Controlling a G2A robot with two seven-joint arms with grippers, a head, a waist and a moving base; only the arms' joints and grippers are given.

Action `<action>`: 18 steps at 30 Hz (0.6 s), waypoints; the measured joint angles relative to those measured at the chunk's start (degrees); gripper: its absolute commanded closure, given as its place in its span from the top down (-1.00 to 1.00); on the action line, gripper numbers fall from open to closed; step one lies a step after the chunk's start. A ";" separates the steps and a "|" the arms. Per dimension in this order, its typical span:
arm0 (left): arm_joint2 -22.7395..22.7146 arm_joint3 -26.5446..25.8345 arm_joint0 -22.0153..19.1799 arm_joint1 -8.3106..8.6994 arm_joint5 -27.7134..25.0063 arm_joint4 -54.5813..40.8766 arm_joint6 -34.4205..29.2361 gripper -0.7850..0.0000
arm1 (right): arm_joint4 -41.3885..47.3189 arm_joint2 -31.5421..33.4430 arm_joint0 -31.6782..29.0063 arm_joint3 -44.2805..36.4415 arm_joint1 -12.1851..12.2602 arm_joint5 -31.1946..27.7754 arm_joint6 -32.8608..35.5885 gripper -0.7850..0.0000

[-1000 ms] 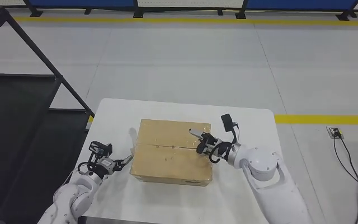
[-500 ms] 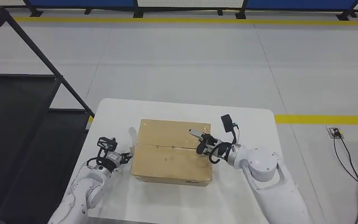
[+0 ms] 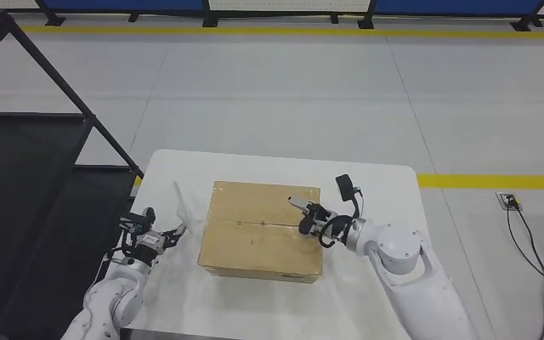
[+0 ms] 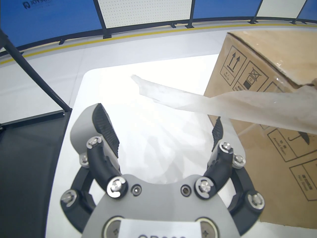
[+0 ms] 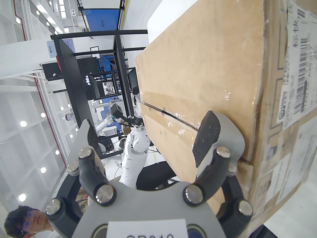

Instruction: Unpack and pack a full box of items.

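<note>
at the left side of the desk (image 3: 374, 183) our left pincer (image 4: 159, 116) hangs low over the white top, just beside the box's left wall. its 2 fingers are spread wide, with nothing between them. a clear tape strip (image 4: 223, 102) crosses above that gap. 1 end is fixed at the box's upper left edge and the other sticks out free over the desk. it passes right by 1 fingertip, and we cannot tell whether it clings there.

the box (image 3: 263, 229) sits upright in the middle of the desk. its 2 top flaps are shut and meet along a seam (image 3: 255, 223) that runs left to right. in the right wrist view the seam shows as a thin dark slit with glossy tape along it, so we judge that it is not fully freed.

on the right, our right pincer (image 5: 148, 125) lies over the box's top near its right end, fingers apart and holding nothing. 1 pad (image 5: 206, 138) is on or just above the cardboard beside the seam, and the other finger stands clear of it.

we judge the task to be at its very start. the tape is only partly lifted, the flaps are not yet opened and no item is out. all of the unpacking and the repacking is left to do.
</note>
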 measured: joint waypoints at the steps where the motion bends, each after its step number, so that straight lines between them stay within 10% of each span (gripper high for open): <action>1: -0.76 -0.87 0.88 0.22 -0.59 0.58 -0.31 1.00 | 0.06 0.04 -0.01 0.07 0.04 -0.03 0.01 1.00; 18: -11.19 -11.48 15.18 2.51 -6.35 9.20 -2.50 1.00 | 1.55 -1.35 1.93 2.65 0.33 -1.23 0.08 1.00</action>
